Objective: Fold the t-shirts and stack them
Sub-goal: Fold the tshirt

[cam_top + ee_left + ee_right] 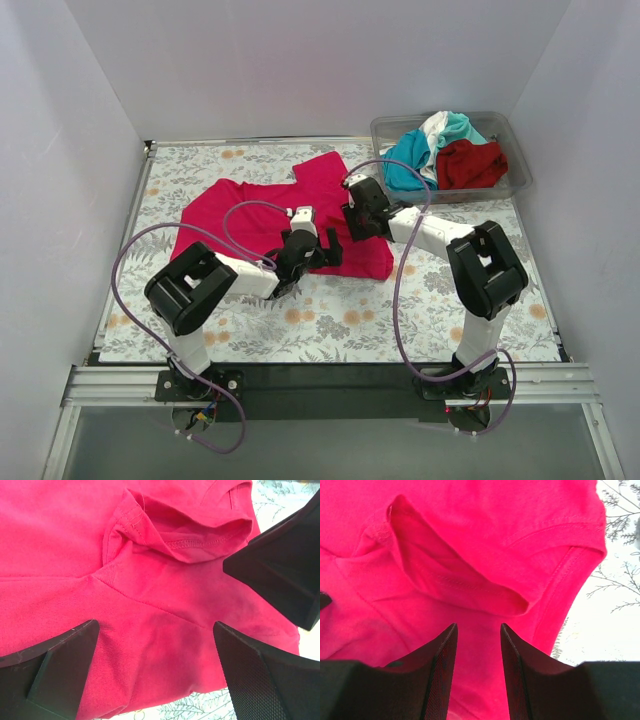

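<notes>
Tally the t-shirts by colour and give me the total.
Bright magenta-pink cloth t-shirt, spread on the table: 1
Teal cloth t-shirt, in the clear plastic bin: 1
White cloth t-shirt, in the bin: 1
Dark red cloth t-shirt, in the bin: 1
Light turquoise cloth t-shirt, in the bin: 1
Total: 5

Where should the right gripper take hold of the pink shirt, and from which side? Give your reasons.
Probably the collar rim of the pink shirt, approached from above. Most of the cloth lies flat, but the stitched rim gapes up as a loose lip just ahead of the right gripper, so one finger could slip under it.
</notes>
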You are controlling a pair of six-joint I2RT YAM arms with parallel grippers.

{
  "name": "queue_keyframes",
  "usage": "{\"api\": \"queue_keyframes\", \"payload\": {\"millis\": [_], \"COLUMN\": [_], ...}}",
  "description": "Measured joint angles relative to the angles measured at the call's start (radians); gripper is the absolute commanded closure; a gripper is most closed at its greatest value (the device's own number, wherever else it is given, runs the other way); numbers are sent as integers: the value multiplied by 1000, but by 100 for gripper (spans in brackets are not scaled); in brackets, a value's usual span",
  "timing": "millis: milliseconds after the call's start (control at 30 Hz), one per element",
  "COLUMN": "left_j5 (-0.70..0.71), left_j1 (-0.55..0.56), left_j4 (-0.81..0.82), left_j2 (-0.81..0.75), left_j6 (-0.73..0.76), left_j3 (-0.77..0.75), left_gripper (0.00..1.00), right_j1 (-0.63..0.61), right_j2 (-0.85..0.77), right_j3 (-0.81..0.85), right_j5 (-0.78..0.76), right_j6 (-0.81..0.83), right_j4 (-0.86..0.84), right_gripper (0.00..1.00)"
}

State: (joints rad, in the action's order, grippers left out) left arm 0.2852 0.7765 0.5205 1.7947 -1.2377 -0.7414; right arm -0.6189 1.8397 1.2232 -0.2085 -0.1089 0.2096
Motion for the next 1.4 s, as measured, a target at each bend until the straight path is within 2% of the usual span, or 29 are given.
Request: {"api": "queue_keyframes", "payload": {"millis": [367,733,1000,1200,1400], "left_j5": [15,63,119,134,136], "left_j1": [7,65,109,122,125], "left_j4": [111,177,184,156,66], "left_j2": [19,-31,-37,-48,-77], "left_j6": [-19,-80,-113,-118,-107], "left_j3": [45,149,165,159,135], "left_gripper": [9,9,9,9,7], "right_j1": [22,73,130,141,134], "right_j2": [79,157,222,196,1], "right_j3": [0,123,242,234,105], "right_j5": [63,82,74,73,86], "right_j6": [-16,-14,9,23,31], "right_j4": [-33,-33,-34,-33,-34], "right_gripper": [65,64,64,64,63]}}
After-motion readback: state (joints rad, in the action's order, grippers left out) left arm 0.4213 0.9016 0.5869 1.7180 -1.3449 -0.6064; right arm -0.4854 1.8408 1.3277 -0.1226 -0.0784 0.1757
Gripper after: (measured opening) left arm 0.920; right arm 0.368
